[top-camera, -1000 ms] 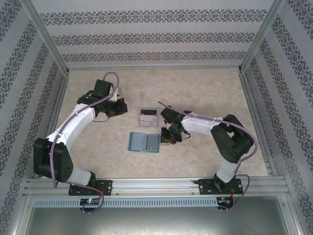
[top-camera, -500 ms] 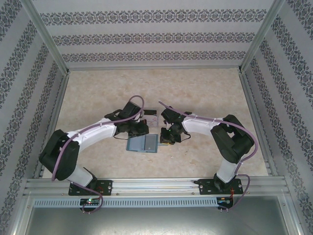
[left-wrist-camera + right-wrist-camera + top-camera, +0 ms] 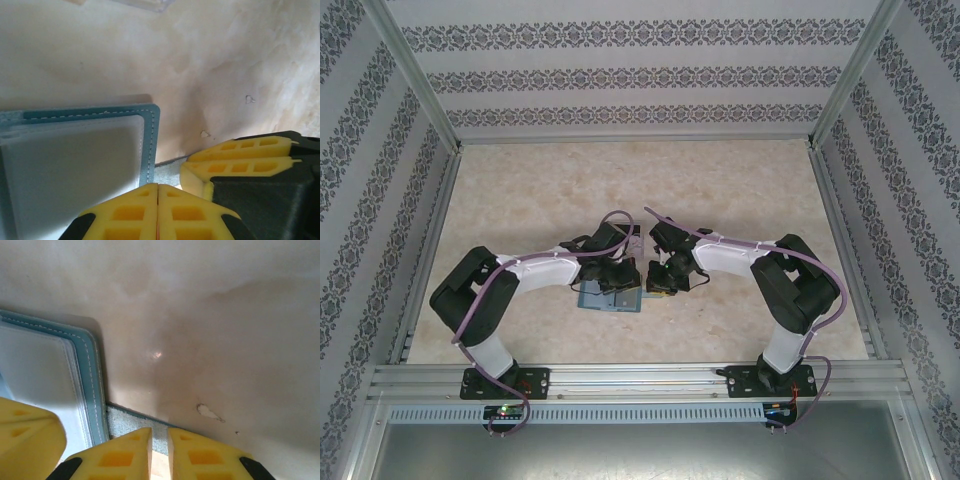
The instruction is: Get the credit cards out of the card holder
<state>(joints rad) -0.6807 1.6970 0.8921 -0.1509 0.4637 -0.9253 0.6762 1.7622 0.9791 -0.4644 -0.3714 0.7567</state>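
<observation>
On marbled beige tabletop (image 3: 740,190), teal-blue fold-open card holder (image 3: 605,301) lying open. Left gripper (image 3: 158,191) shut, empty, over holder's tab edge. Right gripper (image 3: 160,436) almost closed on holder's short grey-blue strap tab (image 3: 131,422) (pinching it, probably). Pale whitish credit card (image 3: 70,165) seemingly inside: pulling-out not done.

Card holder (image 3: 610,299) lies open on table (image 3: 740,190), before tray (image 3: 145,4). Left gripper (image 3: 158,192) stands above the holder; right gripper (image 3: 159,434) at its right-edge tab (image 3: 131,421).
</observation>
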